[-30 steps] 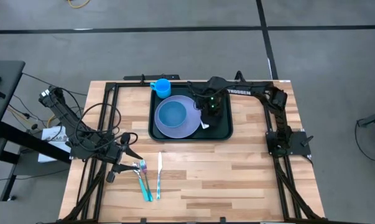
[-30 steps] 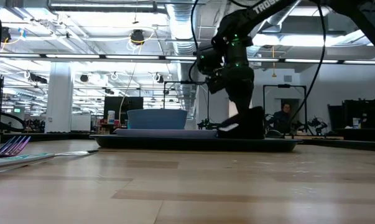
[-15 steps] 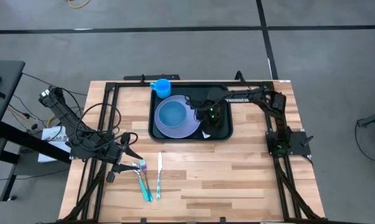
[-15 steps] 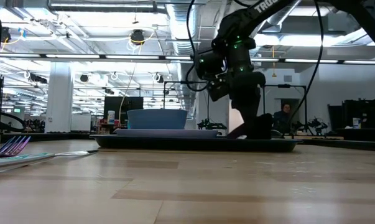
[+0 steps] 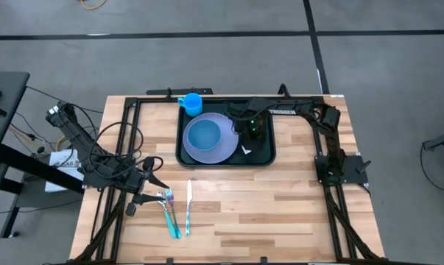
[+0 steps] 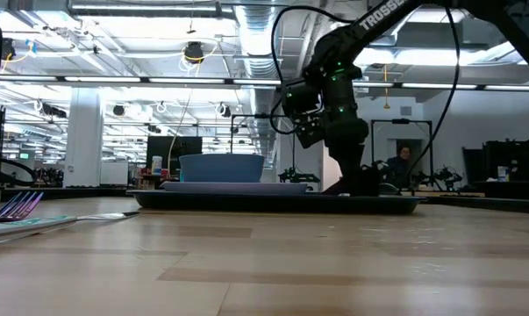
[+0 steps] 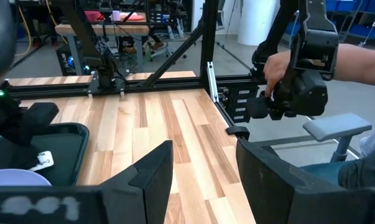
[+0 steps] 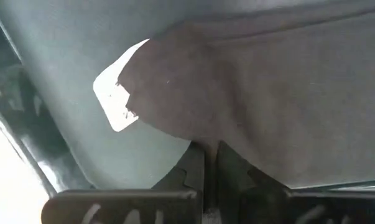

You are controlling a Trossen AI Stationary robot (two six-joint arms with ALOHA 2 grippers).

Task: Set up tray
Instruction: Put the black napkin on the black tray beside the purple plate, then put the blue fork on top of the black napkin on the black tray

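Note:
The dark green tray [image 5: 264, 156] lies at the table's far middle. It bears a purple plate [image 5: 220, 151] with a blue bowl [image 5: 203, 135], and a blue cup [image 5: 191, 101] stands at its far left corner. The black napkin [image 8: 268, 93], with a white tag [image 8: 115, 99] [image 5: 245, 150], lies in the tray's right part. My right gripper [image 5: 251, 132] [image 6: 359, 183] points down at the napkin and is shut on it. My left gripper [image 7: 199, 180] waits open near the table's left edge, beside the cutlery [image 5: 171, 210]. My right gripper pinches the napkin between its two fingers [image 8: 193, 171], at a folded part near the tagged corner [image 8: 203, 140]. It comes from above, pointing down. The napkin lies slack on the tray's floor around the fingertips; one layer or several, I cannot tell.
A spoon, a fork and a knife [image 5: 188, 206] lie on the wood near the left gripper. Black frame rails [image 5: 133, 125] run along the table's sides. In the left wrist view a person's hand [image 7: 280, 62] holds a control arm beyond the table. Bare wood lies between the tray and the near edge.
My right gripper moved toward the table's near edge, then back toward the far edge, staying low over the tray. The napkin's tagged corner slid with it, near and back. The napkin, bunched up beside the gripper a second ago, now lies flatter.

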